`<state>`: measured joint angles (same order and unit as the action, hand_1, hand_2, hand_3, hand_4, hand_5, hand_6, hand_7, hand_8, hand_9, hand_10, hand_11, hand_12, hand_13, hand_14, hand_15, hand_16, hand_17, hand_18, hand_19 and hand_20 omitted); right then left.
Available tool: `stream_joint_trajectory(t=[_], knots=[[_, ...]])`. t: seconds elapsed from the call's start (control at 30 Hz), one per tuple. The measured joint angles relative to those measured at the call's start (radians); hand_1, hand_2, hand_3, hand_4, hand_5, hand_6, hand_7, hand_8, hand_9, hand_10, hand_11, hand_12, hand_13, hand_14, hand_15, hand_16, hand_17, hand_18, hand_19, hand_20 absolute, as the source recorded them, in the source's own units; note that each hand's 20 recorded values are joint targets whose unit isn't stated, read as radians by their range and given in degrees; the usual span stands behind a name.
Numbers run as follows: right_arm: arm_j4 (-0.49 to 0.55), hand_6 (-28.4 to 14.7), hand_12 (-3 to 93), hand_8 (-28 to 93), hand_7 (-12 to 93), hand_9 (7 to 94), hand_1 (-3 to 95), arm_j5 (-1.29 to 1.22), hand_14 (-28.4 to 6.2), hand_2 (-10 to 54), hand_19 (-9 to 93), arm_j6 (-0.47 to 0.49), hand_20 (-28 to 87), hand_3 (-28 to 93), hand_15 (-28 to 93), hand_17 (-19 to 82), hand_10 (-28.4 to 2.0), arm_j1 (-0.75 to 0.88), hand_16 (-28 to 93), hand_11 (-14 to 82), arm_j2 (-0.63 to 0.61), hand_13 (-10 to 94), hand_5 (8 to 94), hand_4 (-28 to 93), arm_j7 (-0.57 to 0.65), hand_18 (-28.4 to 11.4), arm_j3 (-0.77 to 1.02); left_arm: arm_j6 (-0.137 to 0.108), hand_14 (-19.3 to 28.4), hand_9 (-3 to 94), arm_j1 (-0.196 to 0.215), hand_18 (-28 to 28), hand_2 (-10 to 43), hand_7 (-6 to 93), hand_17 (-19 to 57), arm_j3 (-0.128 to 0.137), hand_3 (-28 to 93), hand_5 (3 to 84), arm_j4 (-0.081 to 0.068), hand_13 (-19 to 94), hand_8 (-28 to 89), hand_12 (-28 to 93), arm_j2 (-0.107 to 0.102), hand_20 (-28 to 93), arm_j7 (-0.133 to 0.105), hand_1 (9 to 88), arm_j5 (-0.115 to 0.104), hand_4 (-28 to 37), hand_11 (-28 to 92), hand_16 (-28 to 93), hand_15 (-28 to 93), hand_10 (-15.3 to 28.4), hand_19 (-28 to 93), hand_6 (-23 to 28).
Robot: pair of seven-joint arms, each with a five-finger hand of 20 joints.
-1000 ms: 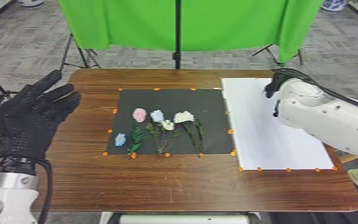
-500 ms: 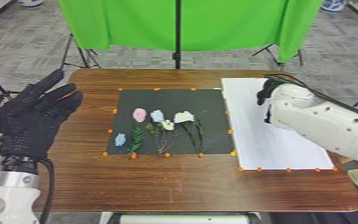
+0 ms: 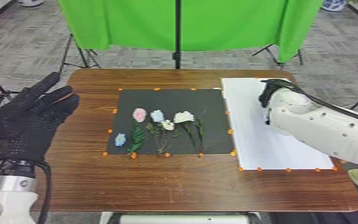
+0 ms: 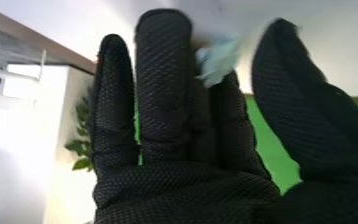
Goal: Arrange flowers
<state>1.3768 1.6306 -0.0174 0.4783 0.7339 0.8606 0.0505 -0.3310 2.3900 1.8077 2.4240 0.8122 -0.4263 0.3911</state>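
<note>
- Head view: the pink flower [image 3: 139,115], white flower [image 3: 183,117], small blue flower [image 3: 119,139] and leafy sprig [image 3: 137,137] lie on the dark mat [image 3: 158,97], centre of frame.
- Right hand [image 3: 267,94] is over the white sheet [image 3: 286,156], upper right. Right wrist view: fingers extended, thumb well apart; a pale blue piece [image 4: 216,62], probably a bloom, shows by the fingertips. Whether it is gripped, I cannot tell.
- Left hand [image 3: 24,122], left edge, is relaxed, nearly straight and empty.
- Step in hand, in my judgement: picking that bloom up from the sheet. I should close my fingers on it gently, then lift it straight up, lest the glove drag the petals.
</note>
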Motion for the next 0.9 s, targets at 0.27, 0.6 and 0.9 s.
stream_joint_trajectory(t=[0.27,0.6,0.9], knots=[[0.002,3.4,33.9,-6,44,90.5,55.9,0.082,0.8,-9.5,92,-0.161,-6,73,52,42,-4.5,-0.005,23,11.9,0.002,85,72.9,-28,0.004,-12.1,-0.097,0.0,28.4,36.3,-0.002,25.7,7.9,18.7,-6.1,-0.002,80,38.9,0.0,27,-11,11,0.001,23,-0.001,23.2,0.0,-23.2,32,-11,57,21.5,62,11.0],[0.056,2.6,34.8,-3,39,92.6,55.9,0.135,0.6,-9.5,93,-0.307,-2,74,55,44,-4.3,-0.009,20,11.1,0.003,88,76.8,-28,0.041,-13.1,-0.148,-0.002,28.4,36.3,-0.001,25.7,7.9,18.7,-6.1,-0.004,80,38.9,0.0,27,-11,11,0.006,23,0.0,23.3,0.0,-23.4,32,-11,57,21.5,62,11.0],[0.141,2.2,35.2,-2,38,92.9,55.8,0.165,0.5,-9.5,93,-0.321,0,75,56,44,-4.4,-0.027,20,11.2,0.071,88,77.5,-28,0.02,-13.4,-0.126,-0.002,28.4,36.3,-0.003,25.7,7.9,18.8,-6.1,-0.007,80,39.0,0.001,27,-11,11,0.008,23,0.002,23.3,0.001,-23.3,32,-11,57,21.5,62,11.0]])
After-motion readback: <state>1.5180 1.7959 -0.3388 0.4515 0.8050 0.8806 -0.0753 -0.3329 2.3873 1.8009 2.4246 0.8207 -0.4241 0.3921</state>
